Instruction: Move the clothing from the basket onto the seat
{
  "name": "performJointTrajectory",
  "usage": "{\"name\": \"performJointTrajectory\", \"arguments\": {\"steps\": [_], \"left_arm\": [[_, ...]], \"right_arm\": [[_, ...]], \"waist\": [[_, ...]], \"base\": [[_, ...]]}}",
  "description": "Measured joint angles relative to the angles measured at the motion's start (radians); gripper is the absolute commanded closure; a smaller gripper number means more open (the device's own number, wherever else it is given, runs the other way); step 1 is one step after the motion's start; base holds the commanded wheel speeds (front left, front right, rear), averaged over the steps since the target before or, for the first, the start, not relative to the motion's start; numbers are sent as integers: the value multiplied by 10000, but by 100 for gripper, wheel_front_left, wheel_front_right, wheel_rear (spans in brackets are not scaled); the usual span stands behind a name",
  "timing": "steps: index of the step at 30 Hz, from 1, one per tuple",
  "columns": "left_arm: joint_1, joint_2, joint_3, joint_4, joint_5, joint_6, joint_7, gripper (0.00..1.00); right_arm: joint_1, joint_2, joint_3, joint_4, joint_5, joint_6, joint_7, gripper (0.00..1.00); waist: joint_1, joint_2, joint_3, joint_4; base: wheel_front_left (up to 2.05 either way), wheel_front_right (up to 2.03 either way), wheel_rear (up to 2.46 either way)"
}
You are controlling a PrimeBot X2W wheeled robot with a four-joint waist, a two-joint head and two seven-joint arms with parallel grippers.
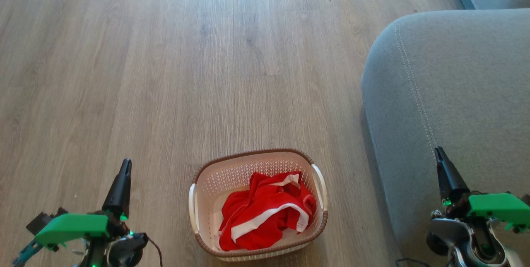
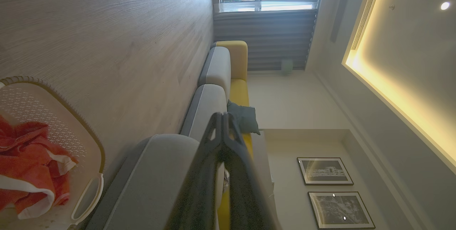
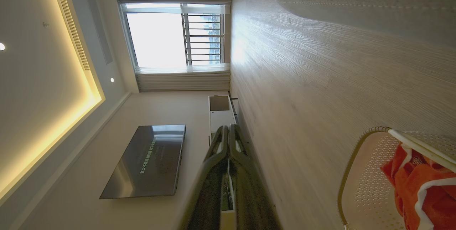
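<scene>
Low in the frame's centre, the clothing (image 1: 265, 217) lies bunched in the basket (image 1: 215, 184) on the floor (image 1: 207, 72), the seat (image 1: 455, 93) at right. Beside it the left gripper (image 1: 126, 165) and right gripper (image 1: 439, 153) hang, jaws clenched, empty. Tangled garments could snag and drag the light basket along.

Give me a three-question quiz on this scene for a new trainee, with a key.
1. True or false: the clothing lies inside the basket.
2. Where does the seat stand relative to the basket? A) on the robot's left B) on the robot's right C) underneath it
3. Fill in: the left tool and the right tool are both ___ (open or shut).
Key: 1 true; 2 B; 3 shut.
</scene>
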Motion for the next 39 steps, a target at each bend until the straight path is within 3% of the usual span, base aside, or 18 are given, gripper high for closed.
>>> {"name": "performJointTrajectory", "arguments": {"steps": [4,5,11,25,39], "left_arm": [[0,-2,2,0,0,0,0,100],[3,-6,-4,15,-2,6,-2,0],[631,-134,-59,721,-6,25,-19,0],[662,-132,-17,575,263,23,-395,0],[569,-132,500,192,1267,17,-811,0]], "right_arm": [[0,2,-2,0,-2,0,-2,100],[2,6,2,19,0,2,-2,0],[588,94,63,750,2,2,-17,0],[628,94,38,617,-577,2,-424,0],[488,94,-148,134,-2150,2,-821,0]], "waist": [[0,0,0,0],[0,0,0,0],[0,0,-12,-3],[0,0,-97,3],[0,0,-176,31]], "base": [[0,0,0],[0,0,0],[0,0,0],[0,0,0],[0,0,0]]}}
